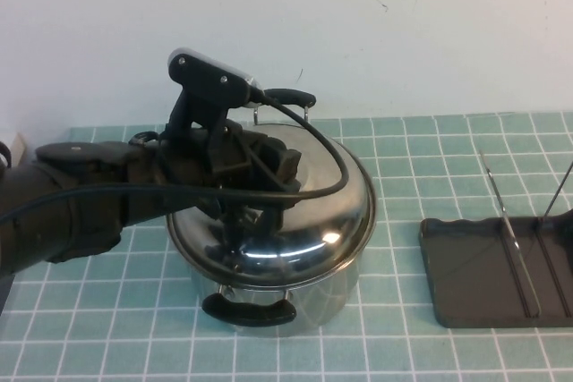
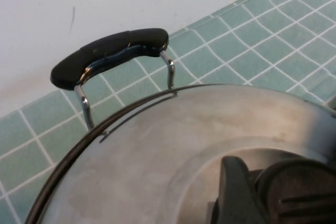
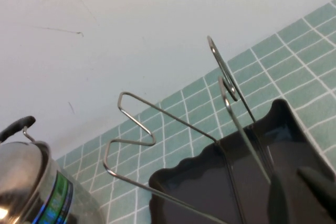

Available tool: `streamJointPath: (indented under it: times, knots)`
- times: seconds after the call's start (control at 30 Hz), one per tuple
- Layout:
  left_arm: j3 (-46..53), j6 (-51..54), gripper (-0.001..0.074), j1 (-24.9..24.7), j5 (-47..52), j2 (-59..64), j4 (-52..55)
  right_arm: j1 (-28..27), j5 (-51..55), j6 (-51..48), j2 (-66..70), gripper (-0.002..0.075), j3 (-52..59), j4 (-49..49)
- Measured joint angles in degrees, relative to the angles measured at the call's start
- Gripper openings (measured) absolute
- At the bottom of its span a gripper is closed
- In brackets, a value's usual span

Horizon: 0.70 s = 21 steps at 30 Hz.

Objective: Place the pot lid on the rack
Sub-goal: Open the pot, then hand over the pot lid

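Under everything, a green tiled mat point(image 1: 430, 158) against a white wall. Reaching in from the robot's left, the dark left arm point(image 1: 81, 194) with a looping black cable. Left of centre on the mat, a steel pot point(image 1: 295, 288), closed, its inside hidden. Resting on the pot and covering it fully, the shiny domed pot lid point(image 1: 331, 212), well apart from the rack point(image 1: 474, 284). Over on the robot's right, flat on the mat, that dark grey rack with a wavy edge, holding only thin upright wire dividers point(image 1: 515, 248). Down on the middle of the lid, the left gripper point(image 1: 251, 212); cannot tell whether clamped there or loose. Low over the rack, seen mainly in its own wrist view, the right gripper point(image 3: 299, 192), tips apart with the dark tray showing between them. Last, two black pot handles point(image 1: 249, 310), one on the near side, one on the far side.
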Motion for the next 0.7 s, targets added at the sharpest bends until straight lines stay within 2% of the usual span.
streamJointPath:
  times: [0.13,0.37,0.5,0.6,0.7]
  knots:
    - [-0.82,-0.35,0.0322,0.1,4.87,-3.15,0.59,0.0,0.26,-4.6,0.0,-0.0003,-0.95,0.0]
    - [-3.98,-5.61,0.0322,0.0,15.4,-11.82,0.72,0.0,7.8,-16.23,2.76,-0.0003,-11.56,2.94]
    - [-3.98,-9.99,0.0322,0.0,19.16,-12.17,1.31,0.0,9.21,-25.95,9.75,0.0005,-16.92,13.58]
    - [-3.98,-11.0,0.0322,0.0,20.41,-11.61,2.02,0.0,11.46,-38.4,17.05,0.0053,-21.56,25.1]
    - [-3.98,-11.53,0.0322,0.0,20.41,-11.6,2.15,0.0,14.74,-52.12,24.37,0.0145,-26.2,39.07]
